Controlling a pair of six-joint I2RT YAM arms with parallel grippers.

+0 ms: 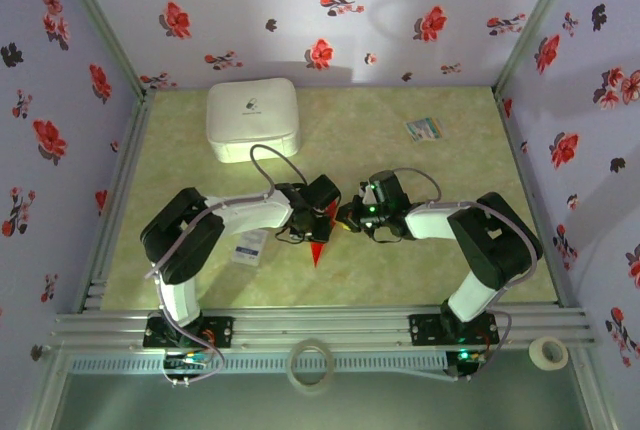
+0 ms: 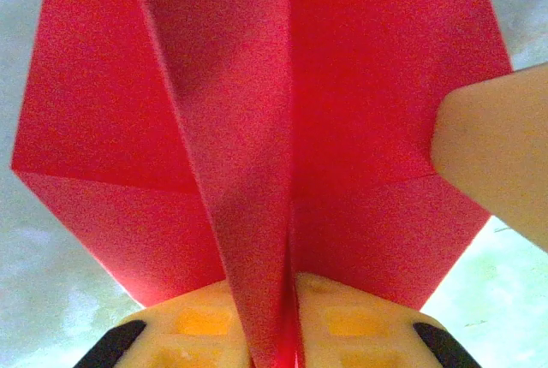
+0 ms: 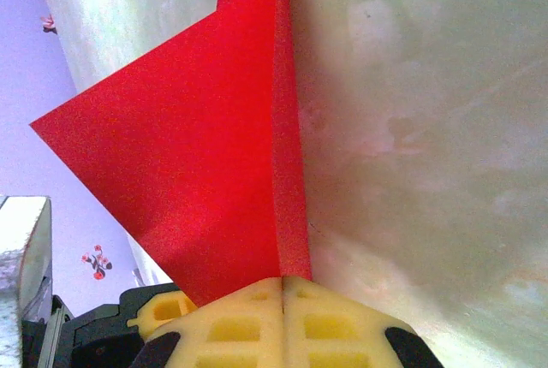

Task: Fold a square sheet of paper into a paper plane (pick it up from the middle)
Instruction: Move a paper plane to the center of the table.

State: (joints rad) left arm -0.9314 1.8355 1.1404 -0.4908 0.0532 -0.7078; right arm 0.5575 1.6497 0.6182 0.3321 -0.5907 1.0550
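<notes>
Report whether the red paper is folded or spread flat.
Folded. The paper plane has a raised centre ridge with angled creases either side; the right gripper has its jaws shut on the doubled edge.

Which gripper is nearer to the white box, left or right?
Left. The left gripper is in front of the white box, off its right corner; the right gripper is beyond it, further right and further forward.

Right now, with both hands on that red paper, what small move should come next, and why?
Probably one hand should let go and fold a wing down. The left hand is closing on, and the right hand pinches, the centre crease of the paper plane, and its wings spread wide, not yet shaped.
</notes>
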